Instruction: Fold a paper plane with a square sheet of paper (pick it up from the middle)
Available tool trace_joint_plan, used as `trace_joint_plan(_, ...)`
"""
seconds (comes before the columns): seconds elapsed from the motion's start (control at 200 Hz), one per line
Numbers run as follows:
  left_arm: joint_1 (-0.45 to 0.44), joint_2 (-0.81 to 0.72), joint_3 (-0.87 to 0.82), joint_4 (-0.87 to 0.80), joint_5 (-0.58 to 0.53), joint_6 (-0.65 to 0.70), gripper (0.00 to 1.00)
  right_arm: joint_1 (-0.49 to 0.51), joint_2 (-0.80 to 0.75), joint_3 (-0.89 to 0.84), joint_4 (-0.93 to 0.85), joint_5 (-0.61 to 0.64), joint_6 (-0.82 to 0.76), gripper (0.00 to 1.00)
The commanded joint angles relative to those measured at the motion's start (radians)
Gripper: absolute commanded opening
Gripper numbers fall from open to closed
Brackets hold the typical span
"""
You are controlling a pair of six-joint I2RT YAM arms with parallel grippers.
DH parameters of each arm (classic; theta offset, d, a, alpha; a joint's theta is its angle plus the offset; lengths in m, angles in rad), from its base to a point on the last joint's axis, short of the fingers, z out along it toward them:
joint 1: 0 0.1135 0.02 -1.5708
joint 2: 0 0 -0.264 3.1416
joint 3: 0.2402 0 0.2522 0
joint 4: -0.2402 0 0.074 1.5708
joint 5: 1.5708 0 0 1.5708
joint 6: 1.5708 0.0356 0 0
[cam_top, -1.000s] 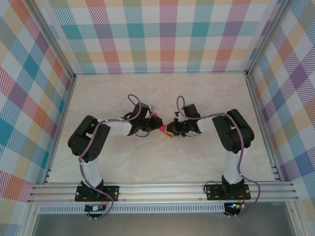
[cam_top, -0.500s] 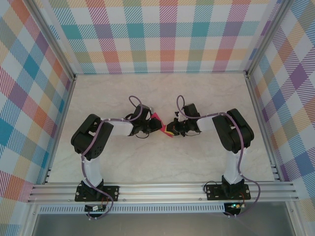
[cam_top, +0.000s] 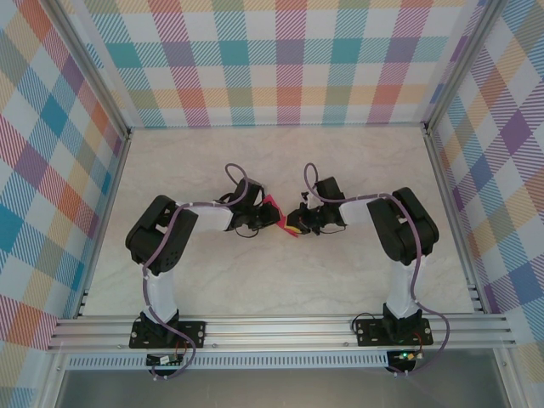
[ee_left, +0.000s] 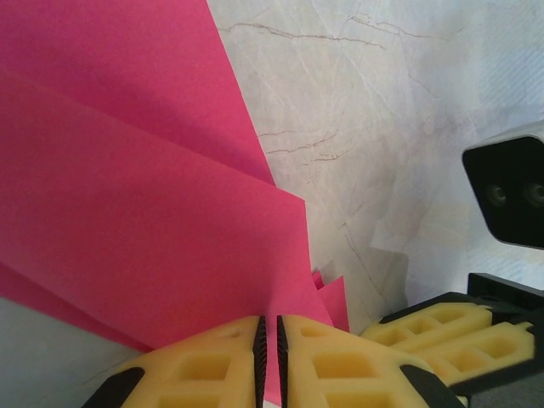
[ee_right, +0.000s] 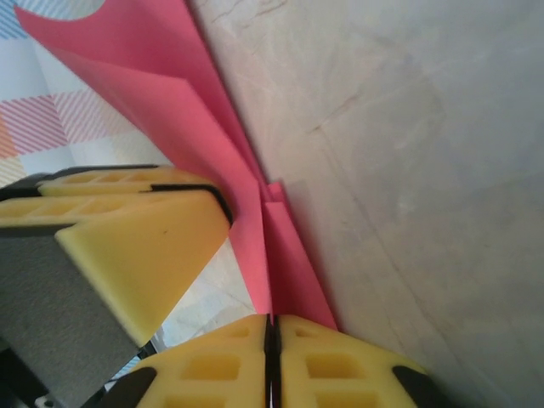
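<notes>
Top external: both arms reach inward over the marbled surface and meet near its middle, with the magenta sheet of paper held between them. Judged reason: two grips close together on one edge keep the layers from slipping while a crease is set.

Left wrist: left jaws are pressed together, pinching the sheet's lower edge; right jaws sit just beside them.

Right wrist: right jaws are likewise closed on a thin pink flap.

Sheet: partly folded, with flat overlapping panels fanning out from the pinch and straight, sharp creases. No nose or wings are discernible. Cannot tell whether it touches the surface.
</notes>
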Motion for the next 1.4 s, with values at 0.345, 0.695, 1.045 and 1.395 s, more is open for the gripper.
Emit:
trace_joint_plan(0.345,-0.009,0.066,0.02,-0.087,-0.043,0.025,0.15,-0.014,-0.073,0.028,-0.216,0.005,-0.162,0.2)
trace_joint_plan(0.695,-0.011,0.07,0.028,-0.091,-0.036,0.025,0.15,-0.013,-0.018,0.06,-0.264,0.018,-0.209,0.08)
trace_joint_plan(1.045,-0.011,0.074,0.039,-0.111,-0.037,0.029,0.15,-0.012,-0.083,0.058,-0.251,0.012,-0.298,0.19)
trace_joint_plan(1.395,-0.011,0.081,0.055,-0.122,-0.024,0.03,0.15,0.023,-0.071,0.093,-0.301,0.041,-0.513,0.22)
